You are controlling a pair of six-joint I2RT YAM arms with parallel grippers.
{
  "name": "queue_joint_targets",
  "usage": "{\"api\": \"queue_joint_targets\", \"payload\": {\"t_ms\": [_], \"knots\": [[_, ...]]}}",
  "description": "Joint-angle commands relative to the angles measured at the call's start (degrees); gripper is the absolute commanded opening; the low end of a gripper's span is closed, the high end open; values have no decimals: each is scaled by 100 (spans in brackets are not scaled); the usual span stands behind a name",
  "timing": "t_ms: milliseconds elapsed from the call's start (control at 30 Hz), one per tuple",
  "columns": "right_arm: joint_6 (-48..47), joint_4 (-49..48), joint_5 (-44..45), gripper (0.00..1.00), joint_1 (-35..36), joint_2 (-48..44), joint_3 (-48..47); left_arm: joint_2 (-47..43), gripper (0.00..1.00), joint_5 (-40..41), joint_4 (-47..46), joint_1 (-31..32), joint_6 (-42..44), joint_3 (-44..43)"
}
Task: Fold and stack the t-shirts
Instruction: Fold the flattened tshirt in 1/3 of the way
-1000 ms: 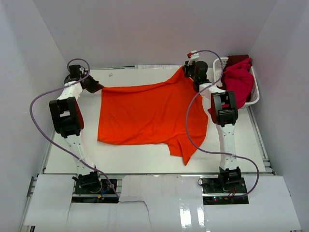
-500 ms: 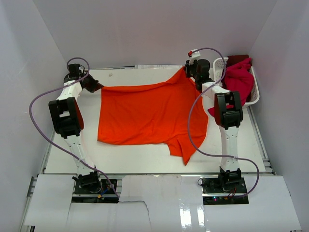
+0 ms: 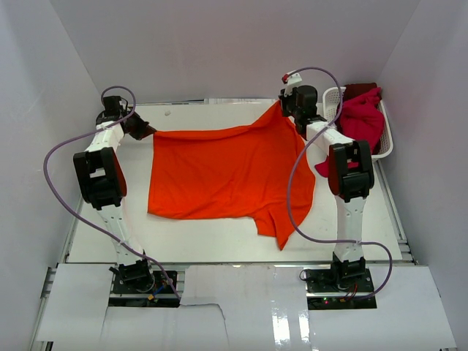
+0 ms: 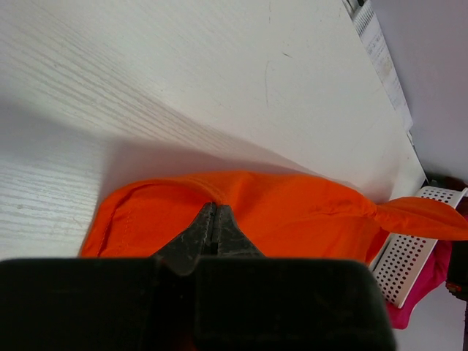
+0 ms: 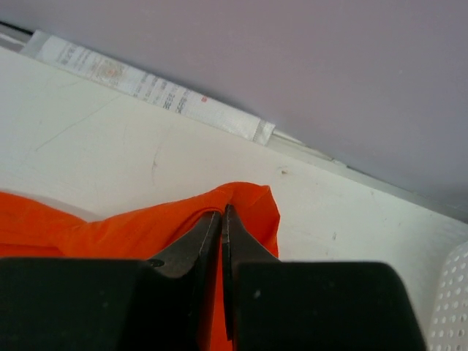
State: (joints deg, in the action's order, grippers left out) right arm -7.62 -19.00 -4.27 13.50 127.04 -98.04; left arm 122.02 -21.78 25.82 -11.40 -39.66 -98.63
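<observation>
Wrist views show what the top view hides: left hand (image 4: 214, 219) and right hand (image 5: 221, 219) each pinched tight on the orange shirt (image 3: 227, 172). The strip (image 5: 146, 88) bears unreadable print.

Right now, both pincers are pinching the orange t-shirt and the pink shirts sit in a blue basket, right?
Almost. The basket is white, not blue; the top external view shows it. The rest holds: the left pincer and right pincer both pinch the orange t-shirt, and the pink shirts sit in that basket.
</observation>
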Motion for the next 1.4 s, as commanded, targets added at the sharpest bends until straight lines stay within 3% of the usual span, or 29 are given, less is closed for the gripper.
{"api": "queue_joint_targets", "payload": {"t_ms": [0, 267, 667, 1367], "knots": [[-161, 187, 155, 8, 65, -417, 170, -547, 0, 77, 63, 15, 107, -218], [-56, 257, 295, 8, 127, -874, 838, -635, 0, 34, 116, -38, 134, -174], [-100, 784, 392, 8, 127, -1304, 716, -723, 0, -46, 107, -117, 134, 63], [-47, 1250, 410, 8, 197, -2105, 1375, -811, 0, -142, -113, -117, 116, 432]]}}
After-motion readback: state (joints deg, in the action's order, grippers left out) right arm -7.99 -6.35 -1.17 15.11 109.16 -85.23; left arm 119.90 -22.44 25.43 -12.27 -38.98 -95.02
